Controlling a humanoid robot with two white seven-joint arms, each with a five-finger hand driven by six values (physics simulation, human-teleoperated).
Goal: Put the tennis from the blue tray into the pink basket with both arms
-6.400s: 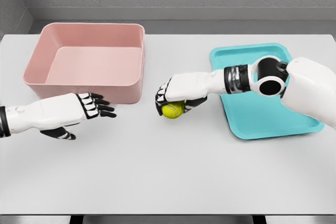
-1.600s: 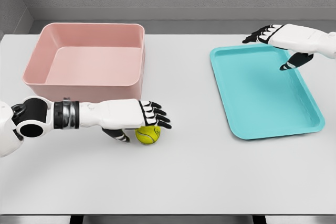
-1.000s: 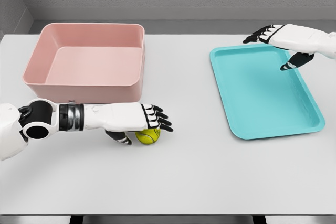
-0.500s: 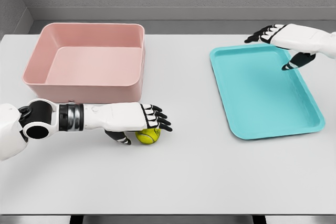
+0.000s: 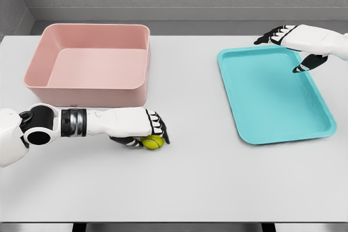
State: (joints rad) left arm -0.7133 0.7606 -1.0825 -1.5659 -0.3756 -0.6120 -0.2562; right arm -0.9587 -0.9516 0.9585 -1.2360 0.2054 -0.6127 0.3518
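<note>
my left arm reaches in from the lower left across the white table [image 5: 206,183], and my left hand [image 5: 142,129] lies curled over the yellow-green tennis ball [image 5: 153,143], fingers wrapped down around it and gripping it against the tabletop. the ball sits on the table just in front of the pink basket [image 5: 92,63], close to the basket's near right corner and outside it. the basket stands at the table's far left, its inside bare. to the right, well apart from the ball, lies the blue tray [image 5: 272,93], nothing in it. my right hand [image 5: 296,39] hovers above the tray's far right corner, fingers loosely spread and holding nothing, thumb pointing down toward the tray.
</note>
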